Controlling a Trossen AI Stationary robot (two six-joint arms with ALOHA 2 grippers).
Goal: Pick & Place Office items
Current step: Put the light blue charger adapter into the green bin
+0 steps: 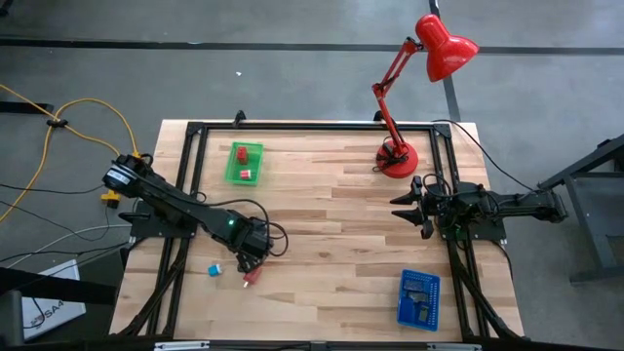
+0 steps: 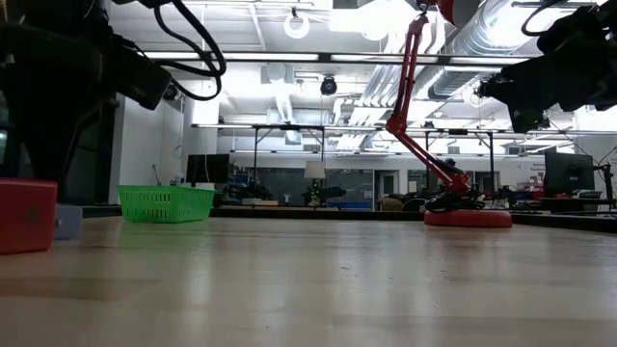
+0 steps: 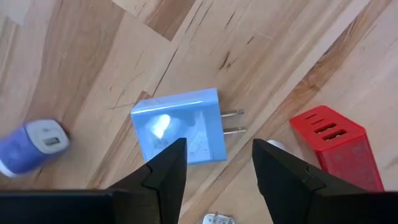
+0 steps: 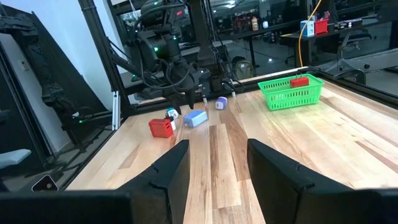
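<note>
two red pieces sit in the green tray [image 1: 245, 163]; left gripper [image 3: 214, 167] open above the blue plug [image 3: 177, 127]; right gripper [image 4: 213, 163] open, waiting.

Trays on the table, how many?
2. The green tray sits at the table's far left, holding red pieces. The blue tray lies at the near right, near the table's front edge. No other tray shows in any view.
</note>
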